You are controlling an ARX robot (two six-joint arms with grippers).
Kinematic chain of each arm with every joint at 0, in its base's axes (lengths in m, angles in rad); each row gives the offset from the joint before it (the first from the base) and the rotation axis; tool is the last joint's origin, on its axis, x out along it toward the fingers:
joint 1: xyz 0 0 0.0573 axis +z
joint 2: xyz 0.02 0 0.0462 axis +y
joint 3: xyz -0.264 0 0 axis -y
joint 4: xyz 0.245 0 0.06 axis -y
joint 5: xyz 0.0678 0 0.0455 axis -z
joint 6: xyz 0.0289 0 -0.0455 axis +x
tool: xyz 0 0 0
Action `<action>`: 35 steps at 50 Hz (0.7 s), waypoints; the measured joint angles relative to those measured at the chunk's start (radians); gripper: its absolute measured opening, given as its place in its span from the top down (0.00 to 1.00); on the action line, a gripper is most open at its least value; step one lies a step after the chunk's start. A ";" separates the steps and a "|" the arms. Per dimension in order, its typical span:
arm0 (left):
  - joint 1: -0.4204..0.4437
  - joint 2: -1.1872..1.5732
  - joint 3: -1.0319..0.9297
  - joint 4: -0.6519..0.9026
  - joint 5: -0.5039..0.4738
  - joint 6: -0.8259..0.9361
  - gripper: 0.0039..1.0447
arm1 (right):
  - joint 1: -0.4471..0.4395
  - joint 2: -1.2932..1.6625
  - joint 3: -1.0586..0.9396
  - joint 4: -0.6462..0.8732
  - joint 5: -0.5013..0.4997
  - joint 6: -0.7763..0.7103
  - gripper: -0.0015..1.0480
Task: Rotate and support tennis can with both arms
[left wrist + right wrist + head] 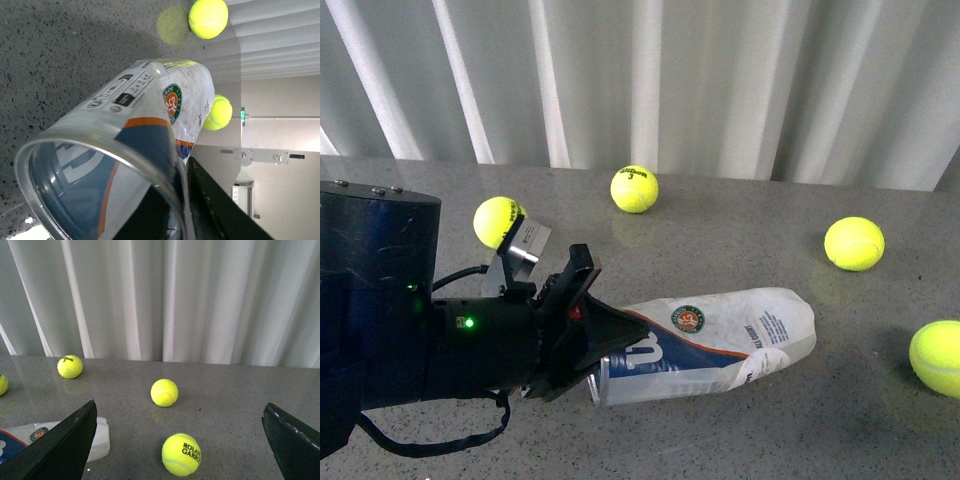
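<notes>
The tennis can [720,340] lies on its side on the grey table, open end toward my left arm, closed end pointing right. My left gripper [610,350] is shut on the rim of the open end; in the left wrist view the can [125,150] fills the frame, with one black finger [215,205] outside the rim. My right gripper [180,440] is open and empty, not in the front view. Its fingers [60,445] frame the table, with the can's closed end [97,442] showing beside one of them.
Several yellow-green tennis balls lie loose on the table: one behind the left arm [497,221], one at the back middle [634,188], two at right [854,243] [937,358]. One marked Roland Garros [181,454] sits between my right fingers. A white curtain [670,80] runs behind.
</notes>
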 joint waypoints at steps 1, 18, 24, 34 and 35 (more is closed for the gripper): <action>-0.002 -0.006 -0.005 0.003 0.001 -0.006 0.93 | 0.000 0.000 0.000 0.000 0.000 0.000 0.07; -0.016 -0.277 0.043 -0.399 -0.025 0.084 0.97 | 0.000 0.000 0.000 0.000 0.000 0.000 0.07; -0.019 -0.383 0.198 -0.728 -0.074 0.253 0.97 | 0.000 0.000 0.000 0.000 0.000 0.000 0.07; -0.067 -0.375 0.660 -1.385 -0.310 0.693 0.97 | 0.000 0.000 0.000 0.000 0.000 0.000 0.07; -0.077 -0.358 0.716 -1.455 -0.341 0.736 0.97 | 0.000 0.000 0.000 0.000 0.000 0.000 0.07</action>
